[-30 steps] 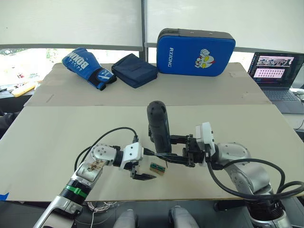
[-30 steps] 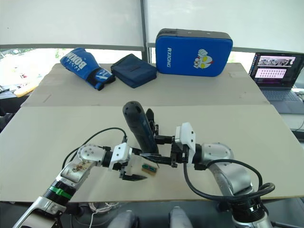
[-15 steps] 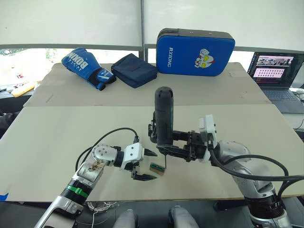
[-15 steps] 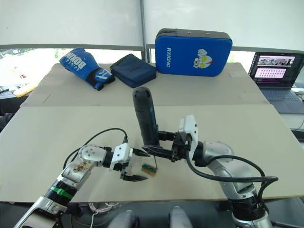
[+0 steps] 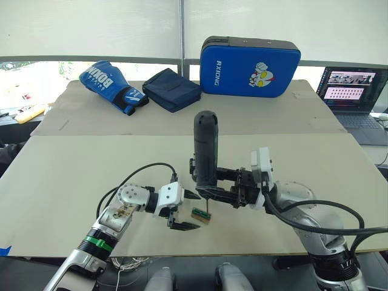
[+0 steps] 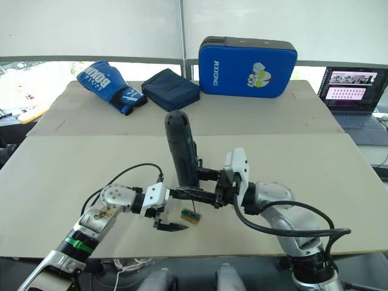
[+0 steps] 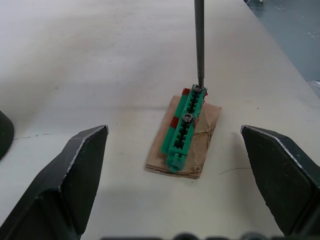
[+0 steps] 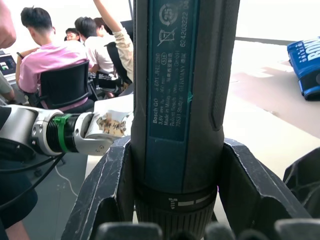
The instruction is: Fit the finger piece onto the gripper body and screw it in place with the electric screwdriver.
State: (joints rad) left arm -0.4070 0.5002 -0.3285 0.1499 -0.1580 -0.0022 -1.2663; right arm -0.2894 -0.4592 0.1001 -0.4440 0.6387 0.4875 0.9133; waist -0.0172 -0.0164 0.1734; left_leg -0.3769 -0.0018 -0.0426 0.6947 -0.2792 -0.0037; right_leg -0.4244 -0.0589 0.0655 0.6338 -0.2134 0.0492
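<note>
Screwdriver [image 5: 205, 148] upright in right tool [image 5: 213, 184], bit tip blurred

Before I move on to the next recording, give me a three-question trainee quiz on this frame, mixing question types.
1. True or false: the right gripper holds the long dark cylindrical electric screwdriver roughly upright.
2. Multiple choice: the screwdriver's thin metal bit meets which thing? A) the blue boxing glove B) a screw at one end of the small green toothed block on its brown cardboard pad C) the navy fabric pouch
3. Fill in: the left gripper is ____, a black finger on each side of the green block without touching it.

Key: 1 true; 2 B; 3 open.
</note>
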